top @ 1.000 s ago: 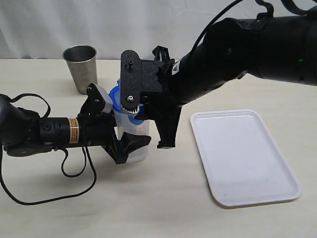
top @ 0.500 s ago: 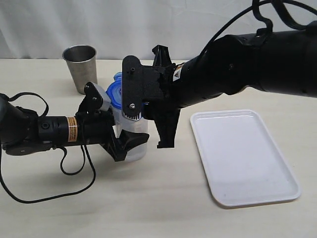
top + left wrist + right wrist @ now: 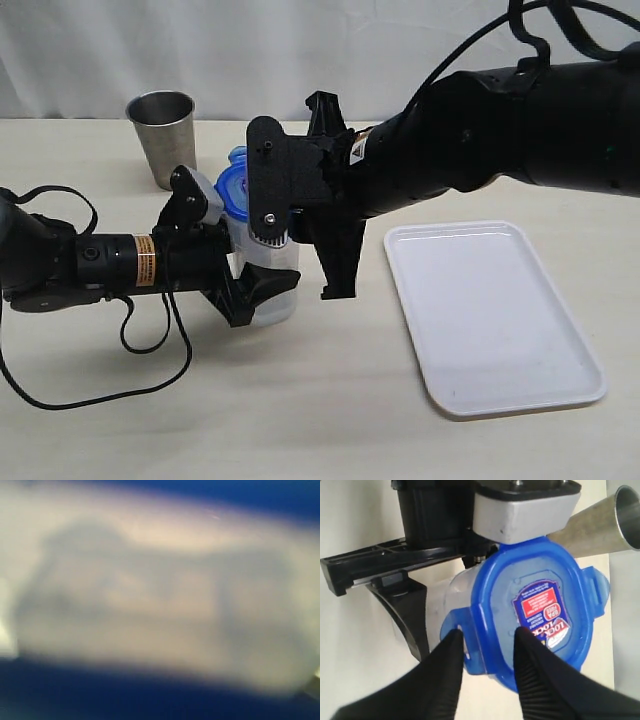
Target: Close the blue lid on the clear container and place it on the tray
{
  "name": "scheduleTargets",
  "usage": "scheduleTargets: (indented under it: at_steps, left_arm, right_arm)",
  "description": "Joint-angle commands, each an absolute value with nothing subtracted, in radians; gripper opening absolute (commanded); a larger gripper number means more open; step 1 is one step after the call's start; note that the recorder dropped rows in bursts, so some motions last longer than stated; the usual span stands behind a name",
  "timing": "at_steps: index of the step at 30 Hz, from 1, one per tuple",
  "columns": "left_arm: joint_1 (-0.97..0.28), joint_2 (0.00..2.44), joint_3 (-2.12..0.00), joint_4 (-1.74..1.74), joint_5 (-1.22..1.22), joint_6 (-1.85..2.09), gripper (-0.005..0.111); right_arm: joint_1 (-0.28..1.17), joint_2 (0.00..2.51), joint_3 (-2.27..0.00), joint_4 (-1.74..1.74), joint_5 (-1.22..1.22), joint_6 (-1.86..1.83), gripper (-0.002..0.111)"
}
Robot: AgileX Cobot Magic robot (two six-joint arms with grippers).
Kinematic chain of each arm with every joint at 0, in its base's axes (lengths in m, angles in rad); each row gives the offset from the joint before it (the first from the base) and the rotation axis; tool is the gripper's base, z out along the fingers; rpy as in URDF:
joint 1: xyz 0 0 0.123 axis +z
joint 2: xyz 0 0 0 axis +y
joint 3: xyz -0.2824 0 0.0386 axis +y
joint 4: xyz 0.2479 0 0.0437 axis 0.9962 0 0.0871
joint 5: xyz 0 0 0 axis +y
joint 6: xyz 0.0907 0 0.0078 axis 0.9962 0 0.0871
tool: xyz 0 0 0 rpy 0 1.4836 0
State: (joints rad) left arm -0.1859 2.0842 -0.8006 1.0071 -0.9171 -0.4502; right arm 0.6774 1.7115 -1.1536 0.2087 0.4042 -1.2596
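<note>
- Right gripper [image 3: 487, 635] has moved only a little above the blue lid [image 3: 540, 610] since a second ago, and the clear container [image 3: 275, 275] has shifted slightly with it. Over the last half second almost nothing changes.
- Nearest the camera, bare table [image 3: 330, 420] and a loop of black cable [image 3: 150, 350] trailing from the left arm.
- Left gripper [image 3: 245, 262] reaches in from the side with its fingers clamped on the clear container, one on each side of the body, which stands on the table. Its own wrist camera shows only a pale blur.
- Off to the right, the tray [image 3: 500, 228] lies flat, well apart from the container, with nothing on it.
- Up at the container's mouth, the blue lid is on the rim, sticker up.
- Right gripper hangs directly above it, fingers apart: one tip at an edge flap, the other on the lid top near the sticker. I cannot tell whether they press or only hover.
- The flaps I can see stick outward, so I judge the lid seated but not snapped shut.
- At the back, a steel cup [image 3: 165, 135] stands alone, clear of the action.
- Progress call: lid placed, locking in hand. Pushing the flaps down and carrying the container across to the tray remain.
</note>
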Motion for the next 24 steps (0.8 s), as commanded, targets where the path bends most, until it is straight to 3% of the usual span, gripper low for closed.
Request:
scheduleTargets:
  at_steps: [1,20,24]
  left_arm:
    - [-0.205,2.085,-0.792,1.141,-0.974,-0.447,0.000]
    - [-0.205,2.085,-0.792,1.149,-0.978,-0.450,0.000]
    - [-0.205,2.085,-0.792,1.149,-0.978,-0.450,0.000]
  right_arm:
    - [0.667,1.767,-1.122,0.171,0.465,-1.263,0.045]
    - [0.712,1.723,-1.128,0.174,0.504,-1.119,0.045]
    - [0.712,1.663,-1.175,0.376,0.528,-1.086,0.045]
